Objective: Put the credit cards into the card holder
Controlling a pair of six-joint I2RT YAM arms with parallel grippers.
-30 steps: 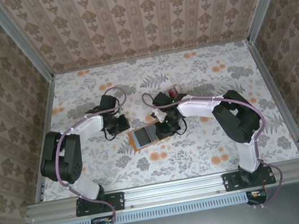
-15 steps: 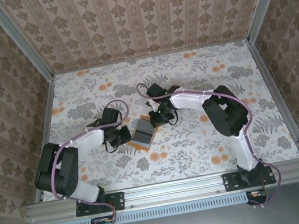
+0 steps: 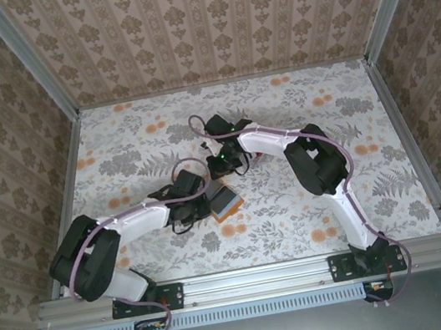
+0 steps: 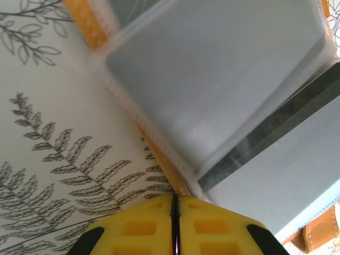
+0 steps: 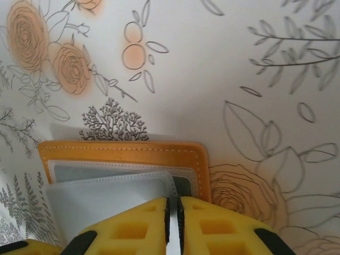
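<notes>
- Credit cards (image 4: 265, 135): the left wrist view shows the open card holder (image 4: 90, 29), its grey plastic sleeves with a dark strip between them. How many cards sit in it, if any, I cannot tell.
- From above, the card holder (image 3: 227, 201) lies on the floral table (image 3: 279, 113), near the middle, between the two grippers. Its grey inside faces up and an orange edge shows on the near side.
- The left gripper (image 3: 207, 205) reaches in from the left, right at the holder's left edge. In its own camera the left gripper (image 4: 174, 212) has its yellow fingers pressed together, with a hairline seam between them. The holder's orange edge runs up to the tips. Whether they nip it I cannot tell.
- The right gripper (image 3: 226, 174) comes in from the far side, at the holder's far edge. In its wrist view the right gripper (image 5: 172, 212) has its jaws almost together, pinching a thin pale sleeve of the card holder (image 5: 122, 150). The orange stitched border lies just beyond the tips.
</notes>
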